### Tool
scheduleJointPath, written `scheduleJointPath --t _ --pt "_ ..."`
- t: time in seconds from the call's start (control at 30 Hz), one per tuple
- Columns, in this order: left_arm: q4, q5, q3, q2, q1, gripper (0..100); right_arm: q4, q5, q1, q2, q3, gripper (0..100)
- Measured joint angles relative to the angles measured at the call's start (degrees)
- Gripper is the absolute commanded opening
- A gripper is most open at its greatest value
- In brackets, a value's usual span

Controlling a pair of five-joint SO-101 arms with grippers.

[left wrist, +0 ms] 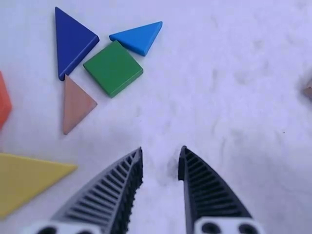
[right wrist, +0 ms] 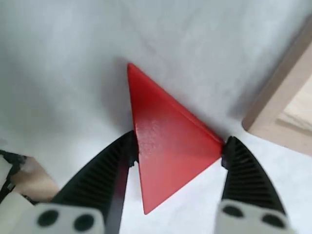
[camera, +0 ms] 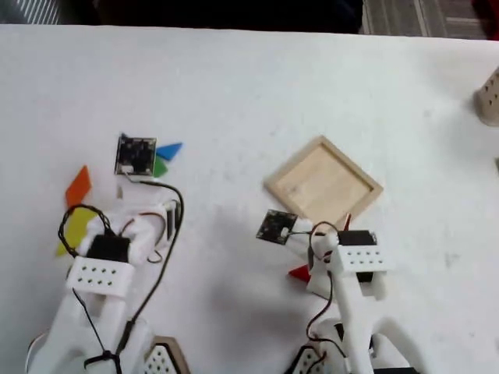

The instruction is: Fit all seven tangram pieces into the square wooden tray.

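The square wooden tray (camera: 323,183) lies turned like a diamond at centre right and holds no pieces; its corner (right wrist: 282,97) is close to my right gripper (right wrist: 179,144). That gripper is shut on the red triangle (right wrist: 170,146), a finger touching each side, just in front of the tray. A red tip (camera: 299,273) sticks out beside the right arm. My left gripper (left wrist: 161,156) hangs open over bare table. Beyond it lie a dark blue triangle (left wrist: 73,39), a light blue triangle (left wrist: 139,36), a green square (left wrist: 113,68) and a tan triangle (left wrist: 75,105).
An orange piece (camera: 78,185) and a large yellow triangle (camera: 74,226) lie left of the left arm (camera: 101,257). A pale wooden object (camera: 487,97) stands at the table's far right edge. The table's far half is open white surface.
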Motion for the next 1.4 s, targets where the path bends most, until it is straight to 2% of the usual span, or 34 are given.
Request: scheduleJointPath --t 0.23,0.53,0.77,1.0,1.1,1.23,1.4 --pt "0.00 0.00 0.00 0.00 0.00 14 -0.44 0.18 0.35 -0.26 0.00 2.2" --pt "0.00 0.00 0.00 0.00 0.00 14 -0.53 0.35 -0.44 -1.05 -0.70 1.7" --pt "0.00 0.00 0.00 0.00 0.00 14 -0.44 -2.99 0.26 0.09 0.09 1.7" --pt "0.00 0.00 0.00 0.00 0.00 14 2.29 -3.08 6.51 0.09 -4.48 1.9" --pt "0.00 0.00 0.00 0.00 0.00 14 7.65 -3.08 9.76 0.09 -8.70 6.8" --pt "0.00 0.00 0.00 0.00 0.00 14 14.68 -2.99 13.54 0.09 -10.99 21.5" --pt "0.00 0.00 0.00 0.00 0.00 14 16.35 -2.99 19.60 0.18 -8.62 36.8"
